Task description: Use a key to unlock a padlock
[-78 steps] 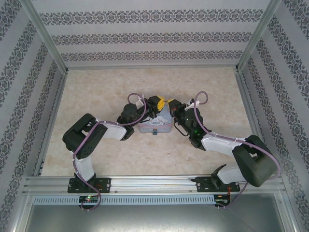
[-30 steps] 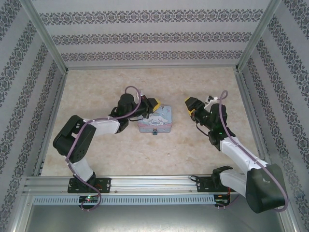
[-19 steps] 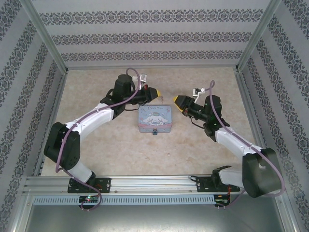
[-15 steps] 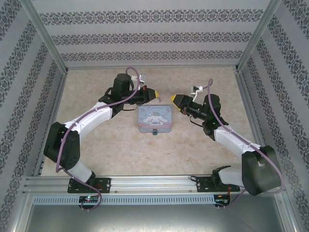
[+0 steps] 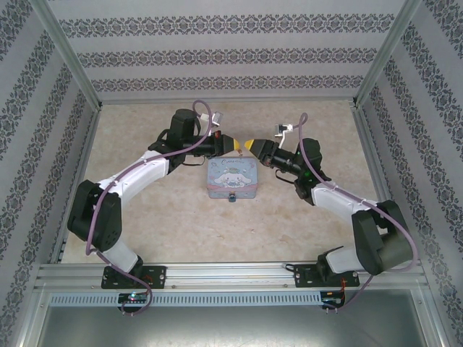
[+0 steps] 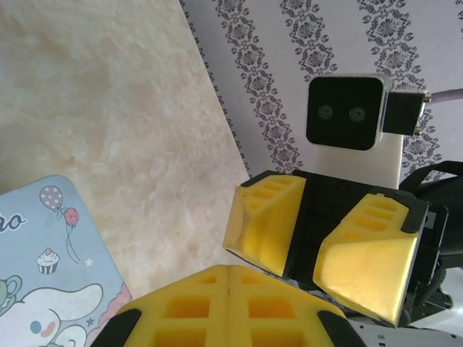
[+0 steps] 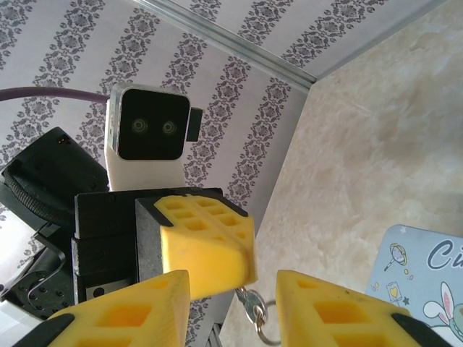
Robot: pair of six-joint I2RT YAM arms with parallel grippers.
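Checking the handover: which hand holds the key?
The left hand, fingers shut with the key dangling from them; the right hand has its fingers apart, empty.

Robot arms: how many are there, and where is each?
2. The left arm comes from the near left, the right arm from the near right. The left end effector is shut on the key; the right end effector is open.

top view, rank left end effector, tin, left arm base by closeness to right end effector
1. left end effector, just left of the right end effector, tips nearly meeting
2. tin, toward the bases
3. left arm base, near-left table edge
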